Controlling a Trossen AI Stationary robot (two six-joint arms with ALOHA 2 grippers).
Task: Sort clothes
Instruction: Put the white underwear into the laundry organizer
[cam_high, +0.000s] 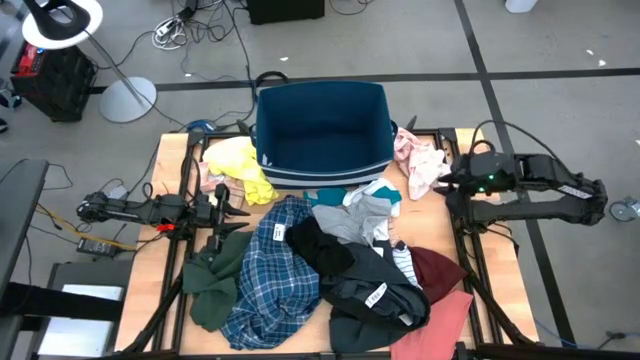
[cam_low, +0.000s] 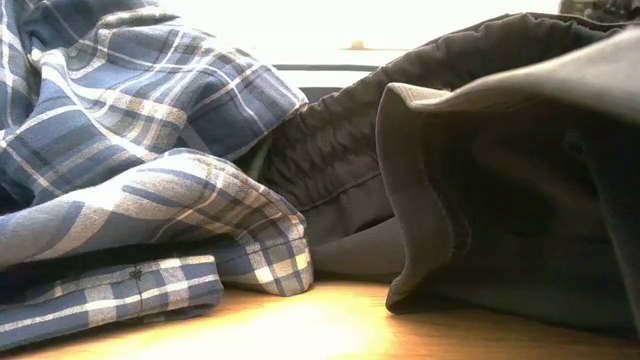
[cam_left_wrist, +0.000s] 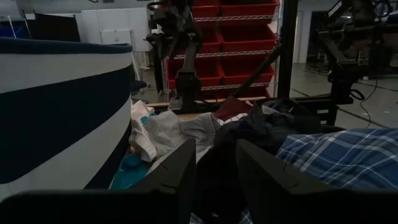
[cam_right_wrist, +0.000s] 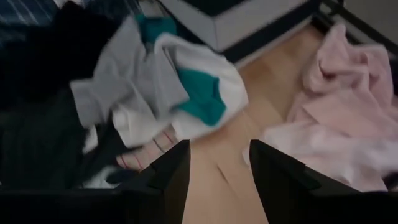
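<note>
Clothes heap (cam_high: 330, 270) fills table's near half, long axis running left-right from green garment (cam_high: 212, 280) to maroon one (cam_high: 438, 270). Plaid shirt (cam_high: 272, 272) lies front-to-back at near edge. Yellow garment (cam_high: 240, 168) left of bin (cam_high: 322, 130), pink garment (cam_high: 420, 165) right of it. Bin interior bare. Left gripper (cam_high: 228, 212) jaws parted, holding nothing, raised beside heap. Right gripper (cam_right_wrist: 217, 163) jaws parted, holding nothing, over bare wood (cam_right_wrist: 273, 106) between teal-white garment (cam_right_wrist: 186, 93) and pink.

text: none legible | white tag on dark grey garment (cam_high: 376, 294) — unreadable
</note>
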